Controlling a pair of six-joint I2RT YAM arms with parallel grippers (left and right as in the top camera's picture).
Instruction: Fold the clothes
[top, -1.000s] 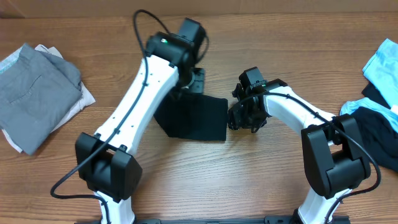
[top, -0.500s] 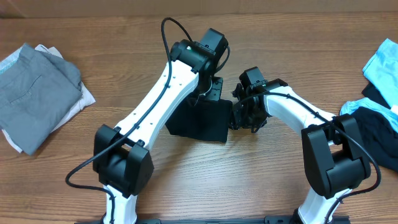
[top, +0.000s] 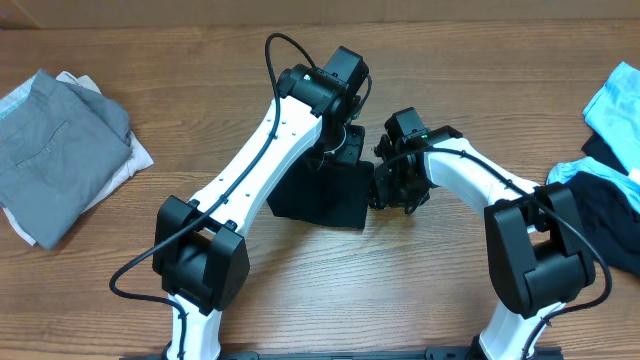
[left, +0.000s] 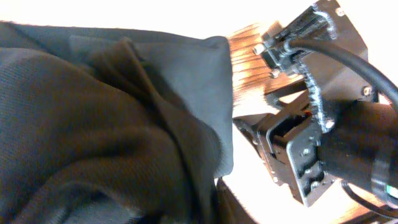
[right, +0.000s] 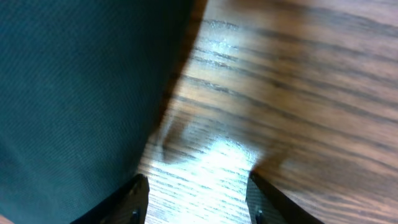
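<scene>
The black garment (top: 320, 195) lies folded into a compact dark shape at the table's middle. My left gripper (top: 338, 152) is at the garment's far right corner. In the left wrist view bunched black fabric (left: 93, 124) fills the left half of the frame and rises toward the camera, and the gripper is starting to open, though its fingers are hidden. My right gripper (top: 385, 187) is low beside the garment's right edge. In the right wrist view its fingers (right: 196, 199) are spread wide over bare wood, with the garment's edge (right: 74, 93) just to their left.
A pile of grey and white clothes (top: 60, 150) lies at the far left. Light blue (top: 615, 100) and black (top: 600, 215) clothes lie at the right edge. The two arms are close together over the middle.
My left arm swung right with the garment's edge, folding the garment narrower, then nearly stopped. My right arm has not moved.
</scene>
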